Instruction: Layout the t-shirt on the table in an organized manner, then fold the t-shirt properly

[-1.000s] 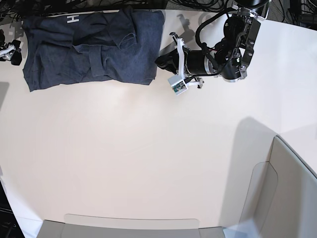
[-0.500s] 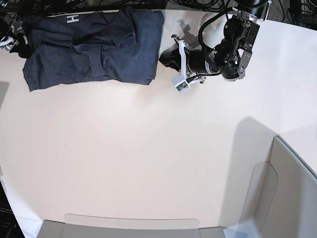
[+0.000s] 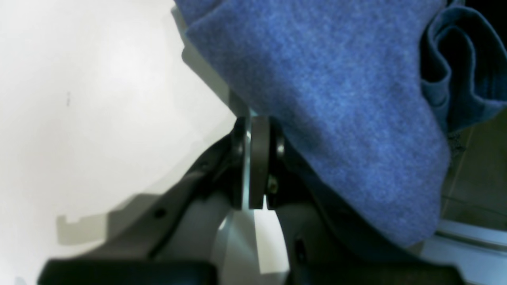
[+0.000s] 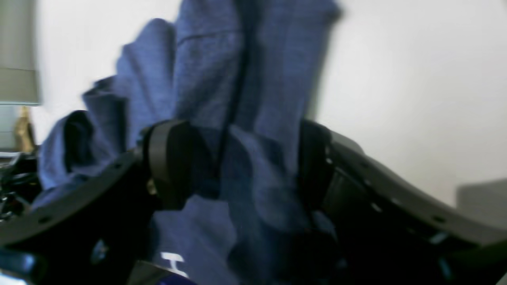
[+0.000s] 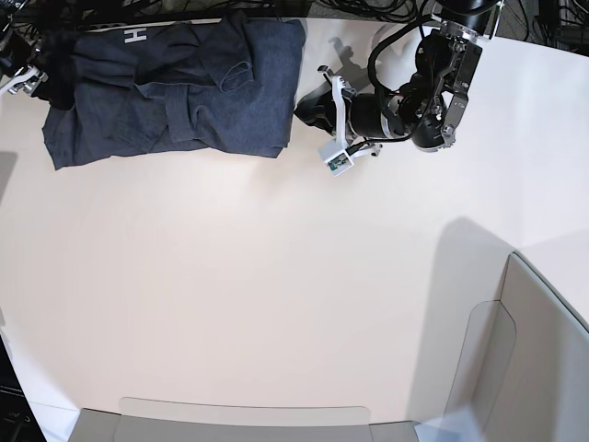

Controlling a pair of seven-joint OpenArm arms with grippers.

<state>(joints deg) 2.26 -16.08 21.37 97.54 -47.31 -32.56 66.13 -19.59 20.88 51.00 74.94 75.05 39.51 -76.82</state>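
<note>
The t-shirt (image 5: 175, 92) lies crumpled and folded over itself at the far left of the table (image 5: 276, 276), with a white letter (image 5: 136, 35) showing near its far edge. My left gripper (image 5: 308, 109) is raised at the shirt's right edge. In the left wrist view this left gripper (image 3: 255, 126) is shut, its tip touching the edge of the t-shirt (image 3: 336, 99); no cloth shows between the pads. My right gripper (image 5: 28, 72) is at the shirt's left edge. Up close the right gripper (image 4: 237, 158) stands open, with a bunch of the t-shirt (image 4: 222, 71) between its fingers.
Pale grey panels stand at the near right (image 5: 543, 359) and along the near edge (image 5: 239, 419). Dark cables (image 5: 368, 9) run behind the table's far edge, just past the shirt. Bare tabletop (image 3: 99, 79) spreads out near the left gripper.
The right gripper has moved rightward, in over the shirt's left edge. The left gripper has stayed at the shirt's right edge. The shirt has kept its shape.
</note>
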